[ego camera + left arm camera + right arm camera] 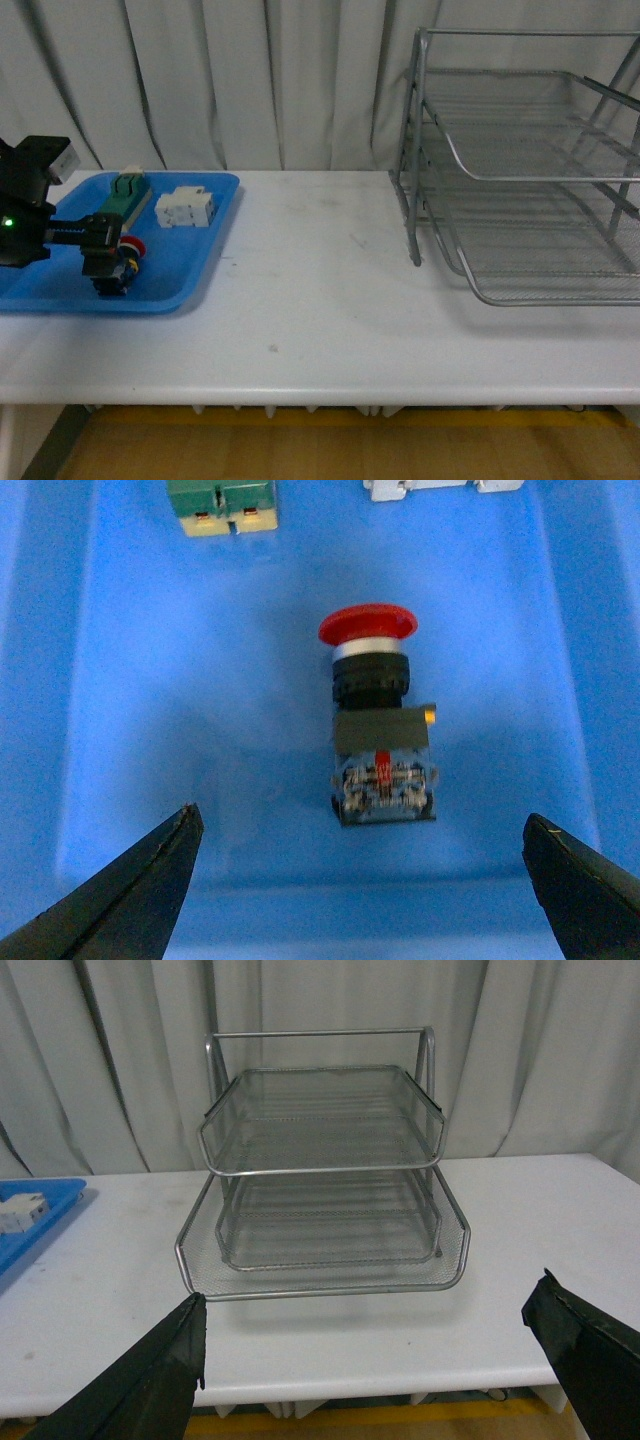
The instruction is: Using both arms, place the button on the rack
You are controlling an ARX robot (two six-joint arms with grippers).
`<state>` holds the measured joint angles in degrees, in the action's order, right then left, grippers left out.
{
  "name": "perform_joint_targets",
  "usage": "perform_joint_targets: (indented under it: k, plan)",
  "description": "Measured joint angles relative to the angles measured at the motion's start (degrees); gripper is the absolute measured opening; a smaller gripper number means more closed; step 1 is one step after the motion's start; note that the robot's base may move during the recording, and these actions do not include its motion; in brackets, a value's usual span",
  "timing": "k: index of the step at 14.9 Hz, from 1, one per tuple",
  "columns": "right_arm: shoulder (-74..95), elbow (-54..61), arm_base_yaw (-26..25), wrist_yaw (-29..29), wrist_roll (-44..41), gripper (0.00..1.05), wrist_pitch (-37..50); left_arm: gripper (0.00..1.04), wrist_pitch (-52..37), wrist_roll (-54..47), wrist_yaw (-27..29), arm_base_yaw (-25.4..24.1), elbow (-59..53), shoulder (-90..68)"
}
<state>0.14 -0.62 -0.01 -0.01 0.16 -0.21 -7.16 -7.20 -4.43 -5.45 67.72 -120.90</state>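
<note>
Front view: white table (pixel 320 330) before a grey curtain (pixel 250 80).

Item 1, tray (pixel 205 265): blue plastic, at the table's left end. It holds three parts.

Item 2, button (pixel 130 250): red cap, black collar, dark body. It lies on its side in the tray's near half, apart from the other two parts, with its cap toward the green block.

Item 3, green block (pixel 128 192): at the tray's far edge.

Item 4, white block (pixel 186 208): beside the green block, to its right.

Item 5, rack (pixel 520 160): silver wire mesh with stacked trays, at the table's right end, well apart from the blue tray. No parts lie on it.

Item 6, left gripper (pixel 105 265): low over the tray at the button. Left wrist view shows its fingers (pixel 150 880) spread wide, one on each side of the button's body end, neither touching it.

Item 7, right gripper (pixel 365 1300): seen only in the right wrist view. Its fingers are spread and hold nothing, and it faces the rack's open front from a distance.
</note>
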Motion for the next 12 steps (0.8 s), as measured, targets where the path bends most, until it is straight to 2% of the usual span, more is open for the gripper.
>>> perform_joint_targets:
  k: [3, 8, 10, 12]
  plan:
    - [0.0, 0.0, 0.0, 0.0, 0.0, 0.98, 0.0, 0.98, 4.4, -0.8, -1.8, 0.0, 10.1, -6.4]
    - [0.0, 0.0, 0.0, 0.0, 0.0, 0.98, 0.0, 0.97, 8.6, -0.8, -0.7, -0.3, 19.3, -16.4]
    - [0.0, 0.0, 0.0, 0.0, 0.0, 0.98, 0.0, 0.63, 8.2, -0.4, -0.8, -0.1, 18.9, -16.2]
    - [0.0, 0.0, 0.0, 0.0, 0.0, 0.98, 0.0, 0.42, 6.5, -0.3, -1.1, 0.5, 13.6, -12.1]
